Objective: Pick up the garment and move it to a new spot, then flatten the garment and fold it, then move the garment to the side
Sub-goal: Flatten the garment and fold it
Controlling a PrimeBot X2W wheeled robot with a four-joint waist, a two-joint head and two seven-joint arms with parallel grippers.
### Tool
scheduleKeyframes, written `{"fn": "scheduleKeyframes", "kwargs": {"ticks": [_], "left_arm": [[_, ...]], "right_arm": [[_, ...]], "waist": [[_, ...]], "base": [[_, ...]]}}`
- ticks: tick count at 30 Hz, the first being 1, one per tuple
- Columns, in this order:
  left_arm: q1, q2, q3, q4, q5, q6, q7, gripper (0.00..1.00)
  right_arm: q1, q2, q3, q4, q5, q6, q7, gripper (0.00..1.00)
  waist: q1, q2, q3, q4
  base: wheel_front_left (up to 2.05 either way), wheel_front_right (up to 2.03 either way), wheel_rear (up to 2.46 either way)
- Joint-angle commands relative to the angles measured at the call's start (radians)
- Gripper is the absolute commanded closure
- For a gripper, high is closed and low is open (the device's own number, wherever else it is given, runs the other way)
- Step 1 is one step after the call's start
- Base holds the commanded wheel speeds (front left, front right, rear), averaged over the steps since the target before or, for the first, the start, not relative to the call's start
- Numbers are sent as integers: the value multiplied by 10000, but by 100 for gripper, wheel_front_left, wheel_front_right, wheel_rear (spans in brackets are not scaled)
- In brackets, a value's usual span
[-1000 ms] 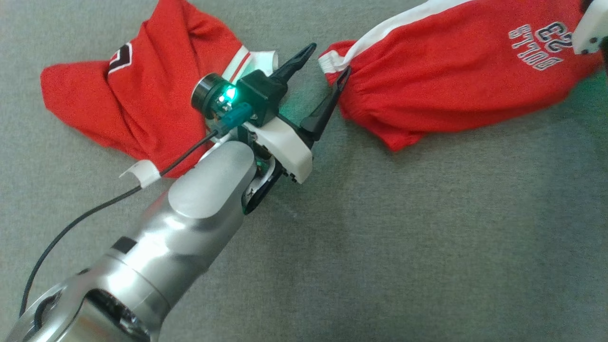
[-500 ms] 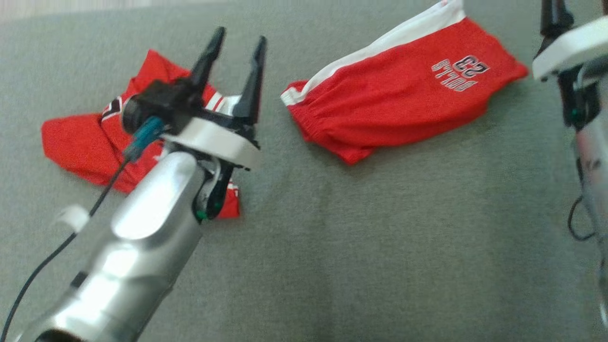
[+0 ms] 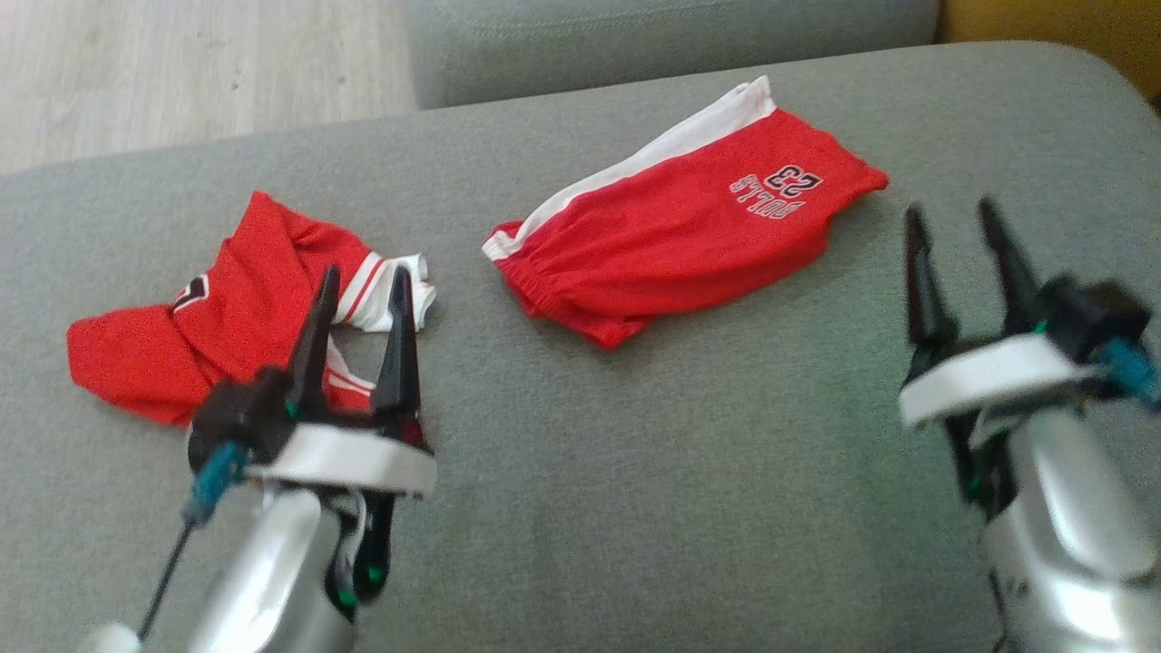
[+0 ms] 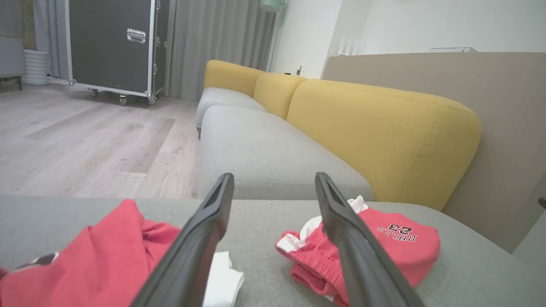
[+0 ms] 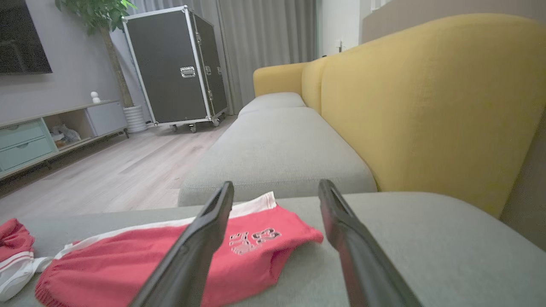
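Crumpled red jersey (image 3: pixel 227 317) near the sofa seat's (image 3: pixel 635 472) left edge, left gripper (image 3: pixel 365 269) by it, fingers spread wide, empty. Folded red shorts (image 3: pixel 671 236) lie toward the back edge. Right gripper (image 3: pixel 949 209) by the right edge, also gaping, nothing in it.

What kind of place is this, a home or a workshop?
Probably a home living room: a grey and yellow sofa, a wooden floor, and a low cabinet beside a potted plant.

Folded red shorts (image 3: pixel 671 245) lie flat on the sofa cushion (image 3: pixel 726 453).
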Motion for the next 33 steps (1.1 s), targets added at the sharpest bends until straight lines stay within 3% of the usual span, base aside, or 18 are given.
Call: {"fn": "scheduleKeyframes", "kwargs": {"ticks": [1, 9, 19, 24, 33], "left_arm": [[174, -67, 684, -433, 175, -78, -50, 0], [969, -623, 1237, -500, 1094, -685, -50, 0], [363, -927, 1236, -299, 1636, -1203, -51, 0], [-53, -1080, 1123, -223, 1782, -1395, -51, 0], [-631, -1299, 1026, -153, 1824, -1596, -51, 0]], "right_arm": [[345, 273, 110, -650, -261, -9, -90, 0], [1441, 875, -393, -1352, -570, -9, 26, 0], [170, 831, -957, -1518, -594, -9, 1138, 0], [-1353, 399, -2041, -497, -753, -9, 2291, 0], [-3544, -589, -3797, 2630, -1815, -9, 3851, 0]], "waist": [[2, -1, -164, -153], [2, -1, -9, -25], [2, -1, 952, 663], [2, -1, 1600, 1292], [2, -1, 2362, 2141]], "base": [[0, 0, 0], [0, 0, 0], [0, 0, 0], [0, 0, 0], [0, 0, 0]]}}
